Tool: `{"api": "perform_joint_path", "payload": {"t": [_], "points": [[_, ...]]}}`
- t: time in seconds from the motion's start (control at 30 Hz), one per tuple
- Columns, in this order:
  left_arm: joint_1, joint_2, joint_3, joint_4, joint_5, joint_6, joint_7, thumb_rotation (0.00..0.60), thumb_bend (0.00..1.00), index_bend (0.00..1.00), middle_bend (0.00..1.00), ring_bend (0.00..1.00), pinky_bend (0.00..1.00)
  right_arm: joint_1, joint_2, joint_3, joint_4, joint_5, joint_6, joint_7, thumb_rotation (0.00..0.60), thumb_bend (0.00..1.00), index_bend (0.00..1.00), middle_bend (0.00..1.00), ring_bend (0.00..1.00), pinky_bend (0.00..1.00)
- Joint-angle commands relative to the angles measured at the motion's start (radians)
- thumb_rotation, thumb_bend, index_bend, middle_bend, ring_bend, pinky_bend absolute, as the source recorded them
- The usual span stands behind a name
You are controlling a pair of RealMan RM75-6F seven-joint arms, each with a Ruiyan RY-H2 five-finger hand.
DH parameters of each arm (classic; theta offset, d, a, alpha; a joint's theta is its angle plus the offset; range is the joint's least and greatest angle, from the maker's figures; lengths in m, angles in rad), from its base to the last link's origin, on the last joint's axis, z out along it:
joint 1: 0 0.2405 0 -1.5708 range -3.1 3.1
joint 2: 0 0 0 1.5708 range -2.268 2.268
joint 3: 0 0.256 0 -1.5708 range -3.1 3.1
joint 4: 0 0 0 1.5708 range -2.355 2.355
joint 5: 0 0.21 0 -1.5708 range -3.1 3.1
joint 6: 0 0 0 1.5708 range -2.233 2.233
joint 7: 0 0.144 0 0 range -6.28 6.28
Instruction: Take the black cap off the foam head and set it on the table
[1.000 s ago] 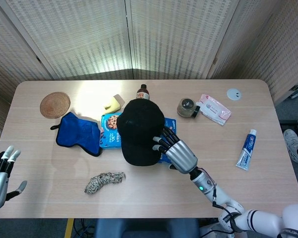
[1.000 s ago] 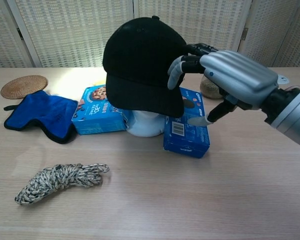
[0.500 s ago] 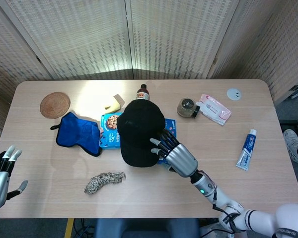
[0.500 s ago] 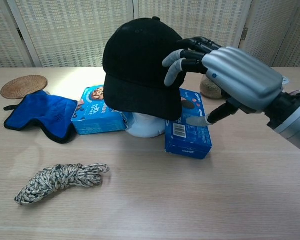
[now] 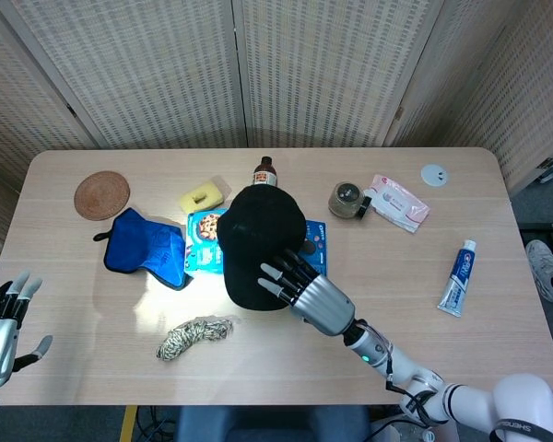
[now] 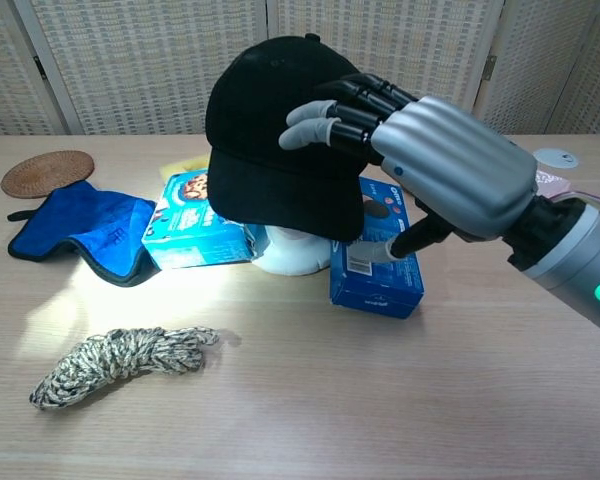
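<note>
**A:** so where's the black cap [image 6: 275, 130] sitting right now?

**B:** It's sitting on the foam head [image 6: 292, 251], mid-bench [image 6: 310, 400], brim pointing toward the camera side. Only the white base of the foam head is showing under it in the chest view.

**A:** and the right hand [image 6: 435, 170]?

**B:** It's held over the right side of the cap, fingers [image 6: 325, 108] spread above the brim, in front of the crown. The thumb is hanging lower, down near the brim edge by the blue box [image 6: 378, 262]. Can't tell if it's actually touching the fabric or just close to it.

**A:** left one?

**B:** The left hand [image 5: 2, 322] is hanging off the near left corner of the bench in the head view, fingers apart, holding nothing.

**A:** what else is lying around?

**B:** A rope bundle [image 6: 118, 361] is lying in front on the left, a blue cloth [image 6: 75, 232] next to a second blue box [image 6: 195, 220], a woven coaster [image 6: 47, 172] behind that. A toothpaste tube [image 5: 458, 277] is lying well off to the right.
</note>
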Motion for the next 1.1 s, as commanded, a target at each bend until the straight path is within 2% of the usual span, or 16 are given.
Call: {"api": "perform_joint_path", "payload": {"t": [0.03, 0.53, 0.73, 0.87, 1.03, 1.1], "points": [[0.001, 0.002, 0.001, 0.0, -0.001, 0.0, -0.006, 0.6, 0.2, 0.12, 0.05, 0.07, 0.01, 0.004, -0.013, -0.007, 0.017, -0.007, 0.011, -0.003, 0.6, 0.0, 0.2, 0.12, 0.03, 0.0], [0.0, 0.001, 0.002, 0.009, 0.003, -0.004, -0.018, 0.6, 0.2, 0.12, 0.05, 0.07, 0.01, 0.061, -0.106, 0.017, 0.139, 0.016, 0.003, 0.012, 0.6, 0.0, 0.2, 0.12, 0.03, 0.0], [0.005, 0.004, 0.001, 0.011, -0.001, 0.002, -0.022, 0.6, 0.2, 0.12, 0.05, 0.07, 0.01, 0.072, -0.121, 0.021, 0.174, 0.021, 0.027, 0.022, 0.6, 0.06, 0.2, 0.12, 0.03, 0.0], [0.004, 0.0, 0.002, 0.017, -0.002, -0.002, -0.027, 0.6, 0.2, 0.12, 0.05, 0.07, 0.02, 0.072, -0.125, 0.015, 0.19, 0.015, 0.059, 0.025, 0.6, 0.16, 0.25, 0.15, 0.05, 0.0], [0.0, -0.003, 0.002, 0.02, 0.002, -0.008, -0.028, 0.6, 0.2, 0.12, 0.05, 0.07, 0.01, 0.077, -0.123, 0.017, 0.193, 0.018, 0.076, 0.03, 0.6, 0.21, 0.34, 0.19, 0.08, 0.0], [-0.001, -0.003, 0.001, 0.021, 0.0, -0.009, -0.027, 0.6, 0.2, 0.12, 0.05, 0.07, 0.01, 0.079, -0.122, 0.018, 0.195, 0.021, 0.079, 0.03, 0.6, 0.23, 0.4, 0.22, 0.09, 0.0]]}}
